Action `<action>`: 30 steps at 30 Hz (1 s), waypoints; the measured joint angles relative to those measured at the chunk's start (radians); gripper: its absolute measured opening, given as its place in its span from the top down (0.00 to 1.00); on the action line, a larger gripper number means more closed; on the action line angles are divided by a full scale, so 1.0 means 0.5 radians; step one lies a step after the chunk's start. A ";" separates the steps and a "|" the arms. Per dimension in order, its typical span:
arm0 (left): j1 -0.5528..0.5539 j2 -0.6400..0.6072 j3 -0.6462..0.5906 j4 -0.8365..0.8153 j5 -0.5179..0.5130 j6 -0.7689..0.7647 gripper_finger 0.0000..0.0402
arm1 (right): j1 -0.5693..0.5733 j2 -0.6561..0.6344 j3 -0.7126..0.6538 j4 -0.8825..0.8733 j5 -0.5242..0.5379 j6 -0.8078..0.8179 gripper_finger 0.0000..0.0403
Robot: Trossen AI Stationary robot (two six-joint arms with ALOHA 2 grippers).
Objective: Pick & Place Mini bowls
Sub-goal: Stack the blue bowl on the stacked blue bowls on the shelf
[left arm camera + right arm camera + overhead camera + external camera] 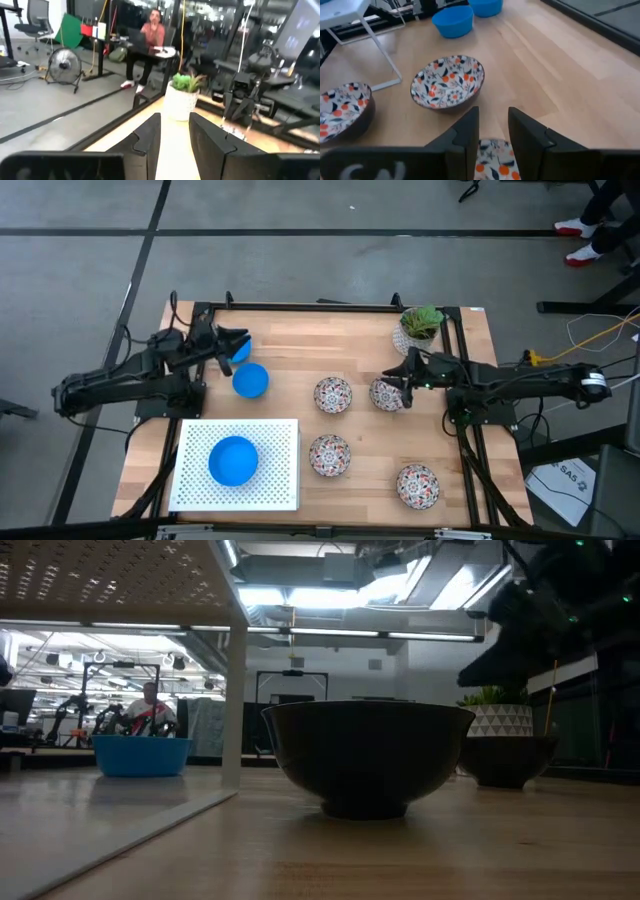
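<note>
Four white floral mini bowls stand on the wooden table: one (333, 394) at the middle, one (388, 393) to its right, two (329, 455) (417, 485) nearer the front. One blue bowl (233, 460) sits on a white perforated stand (280, 485). Another blue bowl (250, 380) stands on the table, and a third (242, 352) shows half hidden under my left gripper (238, 343). That gripper (175, 135) is raised, level and open, with nothing between its fingers. My right gripper (403, 376) (493, 130) hangs open over the right floral bowl (492, 160), slanting down.
A white pot with a green plant (420, 328) stands at the far right, just behind my right gripper. The stand's legs (385, 55) reach the table at the front left. Bare wood lies along the far edge between the blue bowls and the plant.
</note>
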 joint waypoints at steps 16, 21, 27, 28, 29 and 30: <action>0.000 0.560 0.698 -0.877 0.000 0.080 0.76 | 0.000 -0.397 -0.452 0.344 0.105 -0.109 0.74; 0.000 0.698 0.843 -1.088 0.000 0.080 0.76 | 0.000 -0.525 -0.451 0.217 0.106 -0.198 0.74; 0.000 0.838 0.975 -1.258 0.000 0.080 0.76 | 0.000 -0.758 -0.451 -0.039 0.061 -0.228 0.74; 0.000 0.852 0.984 -1.297 0.000 0.080 0.76 | 0.000 -0.798 -0.451 -0.079 0.047 -0.237 0.74; 0.000 0.865 0.990 -1.335 0.000 0.079 0.76 | 0.000 -0.833 -0.451 -0.086 0.024 -0.256 0.74; 0.000 0.879 0.996 -1.373 0.000 0.076 0.76 | -0.001 -0.861 -0.450 -0.083 0.002 -0.268 0.74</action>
